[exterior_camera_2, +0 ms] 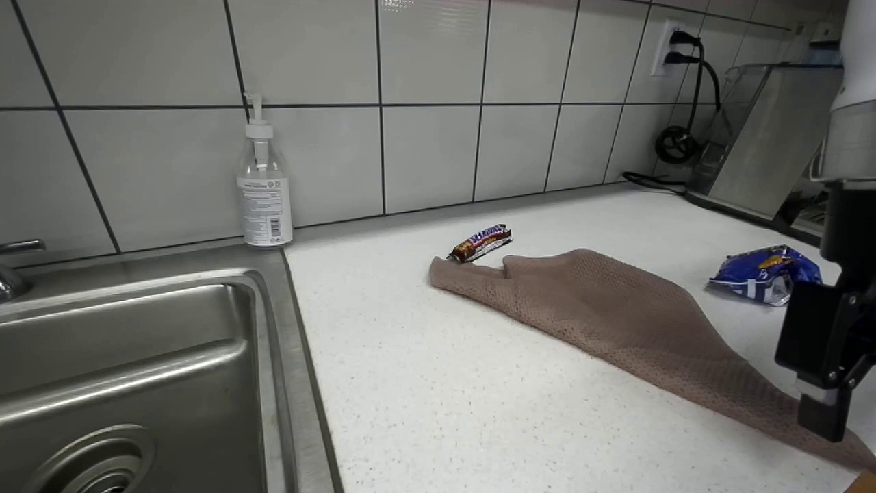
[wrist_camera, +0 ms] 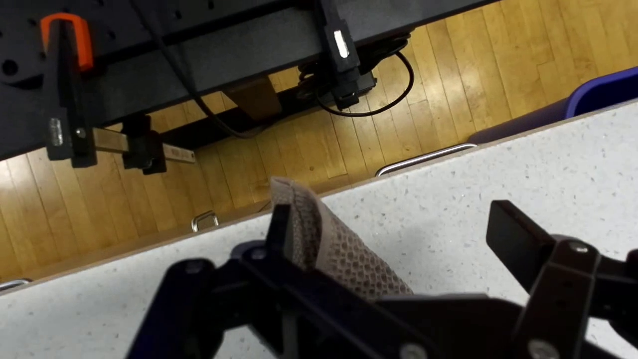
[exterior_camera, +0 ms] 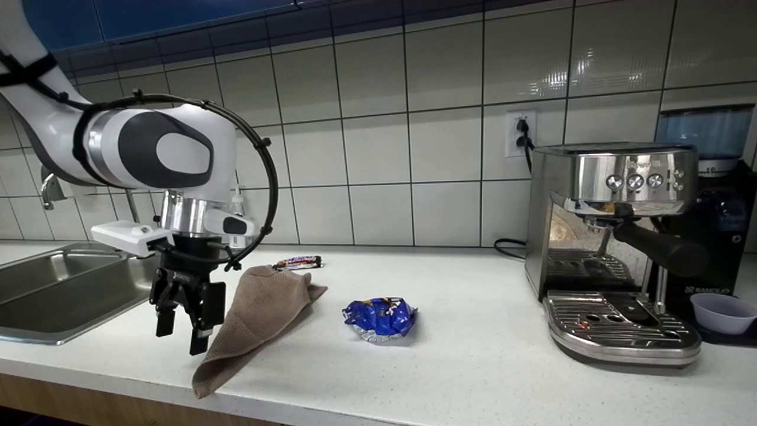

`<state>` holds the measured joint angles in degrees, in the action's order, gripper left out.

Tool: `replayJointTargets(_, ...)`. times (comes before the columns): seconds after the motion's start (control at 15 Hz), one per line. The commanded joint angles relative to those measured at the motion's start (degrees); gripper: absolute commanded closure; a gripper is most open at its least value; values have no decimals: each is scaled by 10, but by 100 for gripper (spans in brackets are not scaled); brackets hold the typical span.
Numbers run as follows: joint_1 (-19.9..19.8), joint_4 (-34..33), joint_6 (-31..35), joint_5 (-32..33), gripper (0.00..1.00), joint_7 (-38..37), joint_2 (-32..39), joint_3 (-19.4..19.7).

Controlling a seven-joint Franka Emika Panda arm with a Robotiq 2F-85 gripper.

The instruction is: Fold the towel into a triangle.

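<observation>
A brown textured towel [exterior_camera: 254, 313] lies folded and bunched in a long, roughly triangular shape on the white counter. It also shows in an exterior view [exterior_camera_2: 616, 322], its narrow end running to the right edge. In the wrist view the towel's curled narrow end [wrist_camera: 359, 259] rises at the counter's front edge, partly hidden behind one finger. My gripper [exterior_camera: 182, 336] points down beside this end, above the counter. In the wrist view the gripper [wrist_camera: 394, 219] is open, fingers wide apart, with nothing clamped between them. In an exterior view the gripper is partly cut off, one finger [exterior_camera_2: 821, 411] showing.
A candy wrapper [exterior_camera_2: 481, 243] lies by the towel's far end. A crumpled blue packet [exterior_camera: 380, 318] lies right of the towel. A sink [exterior_camera_2: 260, 383], a pump bottle [exterior_camera_2: 265, 198] and a coffee machine [exterior_camera: 615, 248] stand around. The counter's front edge [wrist_camera: 428, 164] is close to the gripper.
</observation>
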<state>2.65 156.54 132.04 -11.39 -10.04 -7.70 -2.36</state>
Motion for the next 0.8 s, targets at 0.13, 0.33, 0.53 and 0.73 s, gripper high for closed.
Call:
replayJointTargets(0.13,-4,40,32,-29,0,-27,-24,3)
replayJointTargets(0.33,-6,23,38,-36,0,-30,-5,8)
replayJointTargets(0.53,-7,22,49,-45,0,-29,3,11)
replayJointTargets(0.73,-6,22,58,-57,0,-27,11,14)
